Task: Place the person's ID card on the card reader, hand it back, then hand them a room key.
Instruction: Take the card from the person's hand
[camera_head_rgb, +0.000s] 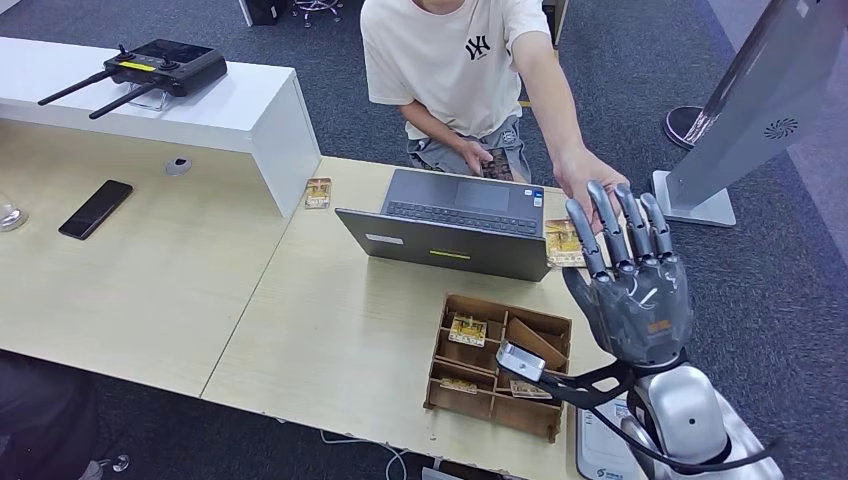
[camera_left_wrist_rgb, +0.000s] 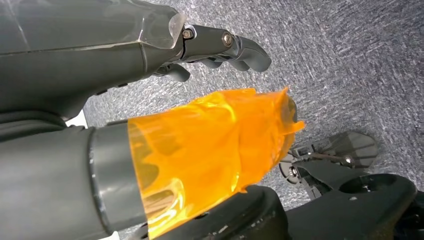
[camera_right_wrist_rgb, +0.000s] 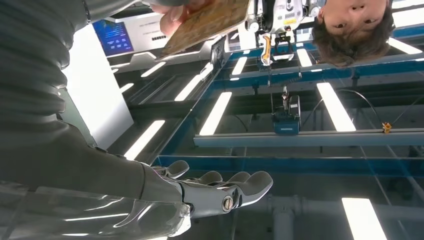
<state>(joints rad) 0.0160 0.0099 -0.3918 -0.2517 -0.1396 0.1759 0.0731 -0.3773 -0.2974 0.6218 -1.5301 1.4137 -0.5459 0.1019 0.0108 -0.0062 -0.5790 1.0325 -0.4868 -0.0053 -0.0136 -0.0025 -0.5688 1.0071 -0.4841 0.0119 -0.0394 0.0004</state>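
In the head view, the right hand (camera_head_rgb: 628, 290) was raised with fingers spread and nothing held, just beside the card (camera_head_rgb: 564, 243) offered by the person's hand (camera_head_rgb: 585, 175) past the laptop (camera_head_rgb: 455, 225). In the left wrist view, the left hand (camera_left_wrist_rgb: 220, 47) was hung over carpet, fingers curled, empty. In the right wrist view, the card (camera_right_wrist_rgb: 207, 22) was seen in the person's fingers. The task was judged barely begun: reading, return and key remained.

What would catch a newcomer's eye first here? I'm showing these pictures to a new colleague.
The robot's raised right hand, fingers spread, at the table's right end, meeting a person's hand that holds a card out beside the open laptop. Below it sits a wooden compartment tray with several cards.
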